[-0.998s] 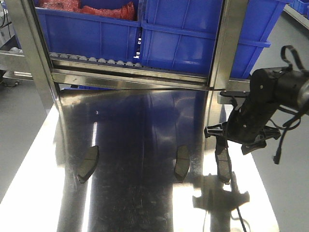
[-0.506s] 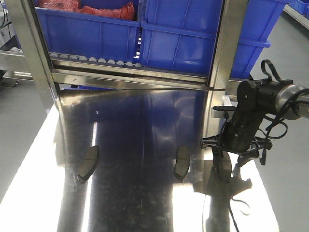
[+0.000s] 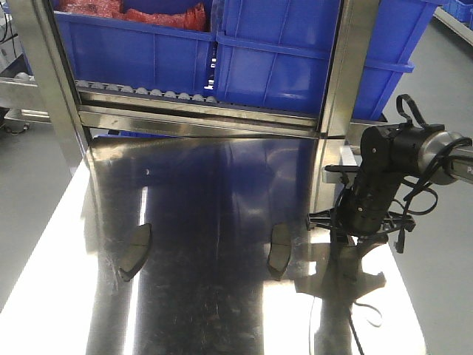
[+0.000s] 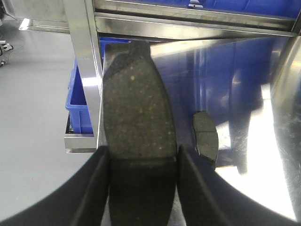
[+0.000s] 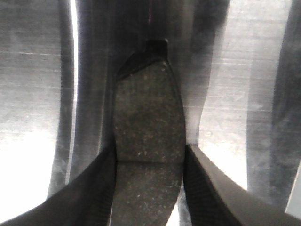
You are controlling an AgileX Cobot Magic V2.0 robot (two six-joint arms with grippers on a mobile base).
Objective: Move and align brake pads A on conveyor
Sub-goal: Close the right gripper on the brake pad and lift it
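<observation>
The left gripper (image 4: 143,150) is clamping one pad (image 4: 136,94) across its long edges, the right gripper (image 5: 150,149) squeezing another pad (image 5: 148,108) on the table (image 5: 37,94) likewise, probably keeping them square.

Right arm (image 3: 373,188) steeply down (jaws lowest)

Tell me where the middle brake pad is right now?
The middle brake pad lies on the shiny steel table, right of centre in the front view, between another pad to its left and the right gripper close on its right.
</observation>
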